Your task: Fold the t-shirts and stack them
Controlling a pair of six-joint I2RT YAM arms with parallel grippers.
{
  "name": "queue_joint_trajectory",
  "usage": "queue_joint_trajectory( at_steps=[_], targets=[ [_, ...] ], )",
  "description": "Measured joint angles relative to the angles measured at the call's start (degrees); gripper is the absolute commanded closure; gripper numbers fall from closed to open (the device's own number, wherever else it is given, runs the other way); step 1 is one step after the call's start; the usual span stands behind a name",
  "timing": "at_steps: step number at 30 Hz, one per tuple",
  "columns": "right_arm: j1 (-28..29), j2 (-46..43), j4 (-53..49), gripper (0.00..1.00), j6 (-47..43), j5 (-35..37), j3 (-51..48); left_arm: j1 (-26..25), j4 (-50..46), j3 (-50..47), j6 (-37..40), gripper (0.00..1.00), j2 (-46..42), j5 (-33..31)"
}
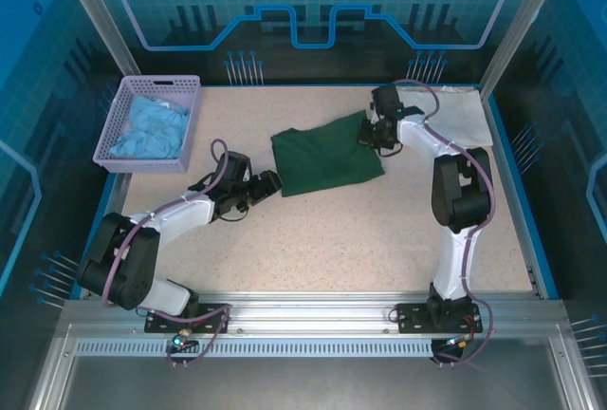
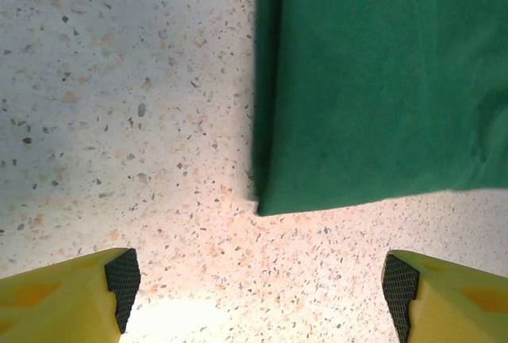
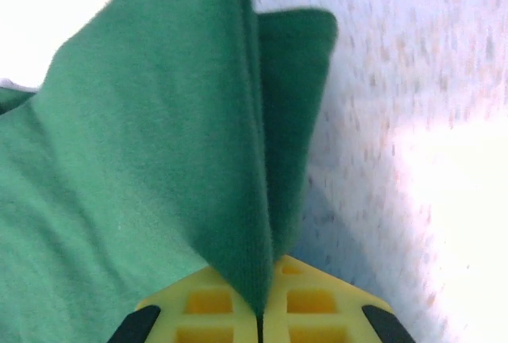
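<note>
Right fingers: pressed together, clamping a raised fold of green t-shirt. Left fingers: spread wide, empty, over counter near the shirt's corner.

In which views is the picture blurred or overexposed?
Right wrist: the table is smeared and washed out white at the right, the green t-shirt fairly sharp. Left wrist: sharp, with glare on the table by the left pincer. Top external: sharp, evenly lit.

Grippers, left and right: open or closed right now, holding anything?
Left gripper: jaws open, empty, just short of the green t-shirt's corner.
Right gripper: jaws closed on a raised fold of the green t-shirt.
</note>
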Motion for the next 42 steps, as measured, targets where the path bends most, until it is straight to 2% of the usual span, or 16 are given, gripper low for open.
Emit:
queue_joint_trajectory(
  at_steps=[4,9,16,24,42],
  targets=[
    [-1.14,3.67,-3.10,1.00,-5.42,-1.09,7.91,0.02,0.61,0.00,0.00,0.19,0.00,0.00],
    [-4.07,4.48,-5.64,1.00,-6.75,-1.73,11.30,0.02,0.81,-0.07,0.00,0.19,0.00,0.00],
    [-7.48,9.05,-11.32,1.00,-9.90,-1.51,26.40,0.02,1.44,-0.74,0.00,0.20,0.02,0.02],
    [-8.50,12.00,-17.49,1.00,-12.20,-0.42,35.52,0.02,1.86,-0.74,0.00,0.20,0.42,0.17],
    [-17.64,12.87,-22.67,1.00,-16.61,0.17,38.82,0.02,1.90,-0.74,0.00,0.19,0.98,0.61]
  ],
)
